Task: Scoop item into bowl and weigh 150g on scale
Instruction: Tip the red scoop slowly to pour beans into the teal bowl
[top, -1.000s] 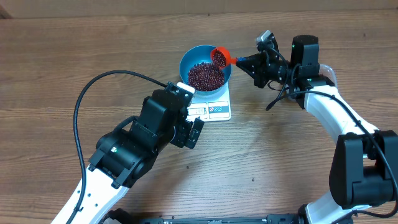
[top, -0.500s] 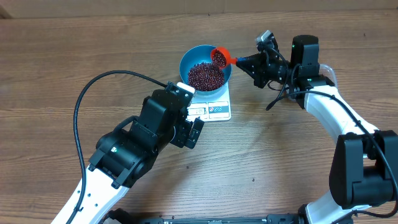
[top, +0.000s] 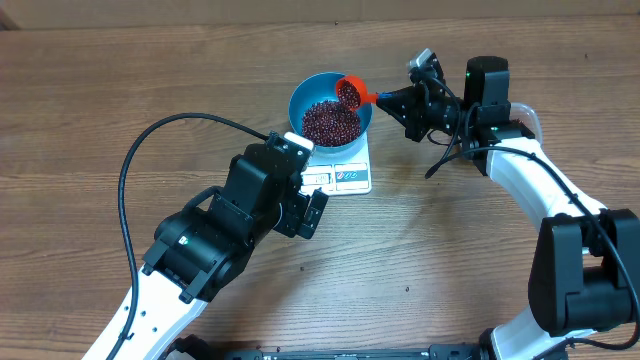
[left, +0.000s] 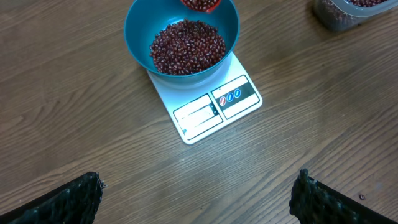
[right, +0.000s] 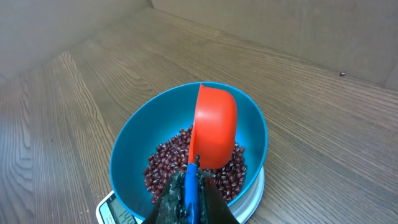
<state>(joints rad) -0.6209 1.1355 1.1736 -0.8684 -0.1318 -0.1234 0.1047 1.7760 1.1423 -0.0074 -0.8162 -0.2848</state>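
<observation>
Orange scoop (right: 214, 124) in right end effector (right: 191, 196) over bowl (right: 137, 143); left end effector (left: 198, 180) apparently wide.

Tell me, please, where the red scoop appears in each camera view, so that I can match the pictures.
Overhead: the red scoop sits above centre, over the right rim of the blue bowl.
Left wrist: only a bean-filled sliver of it shows at the top edge, above the bowl.
Right wrist: it fills the picture's centre, its back showing, over the bowl.
Shared landmark: the blue bowl of beans on the white scale.
</observation>
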